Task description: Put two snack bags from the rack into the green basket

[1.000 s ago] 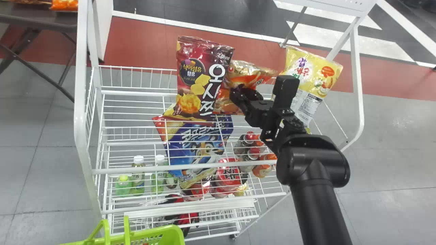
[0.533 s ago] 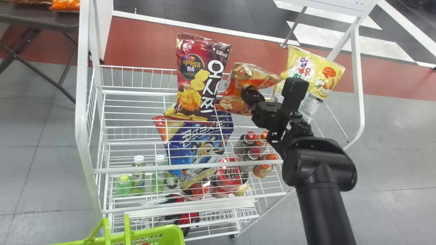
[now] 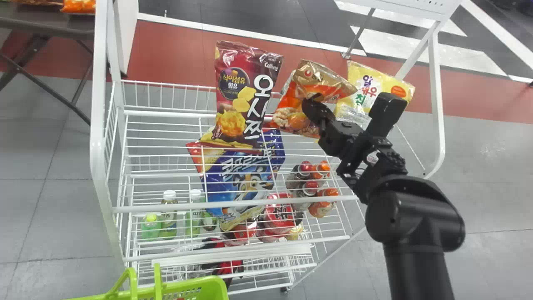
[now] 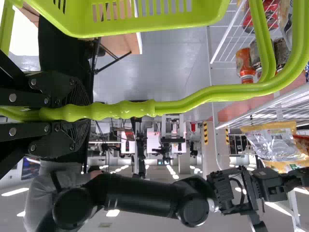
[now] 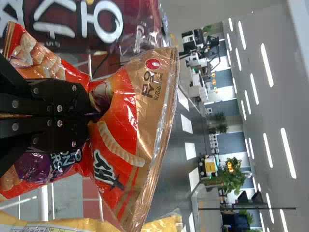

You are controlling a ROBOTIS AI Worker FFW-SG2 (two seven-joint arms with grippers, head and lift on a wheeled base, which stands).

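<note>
Between the right gripper's [image 5: 92, 114] narrowed fingers, the orange snack bag [image 5: 126, 128] is pinched at its waist, probably so its full ends resist slipping; to their left stands the dark red bag [image 3: 241, 93], to their right the yellow bag [image 3: 368, 83]; the left gripper [image 4: 84, 111] has its fingers clamped on the handle [image 4: 128, 109], seemingly to keep the green basket [image 4: 159, 26] ready for loading.

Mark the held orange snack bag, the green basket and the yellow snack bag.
Orange snack bag [image 5: 120, 101]: right wrist view, orange front.
Green basket [image 4: 159, 24]: left wrist view, wall by the rim.
Yellow snack bag [image 3: 359, 75]: head view, upper front.
</note>
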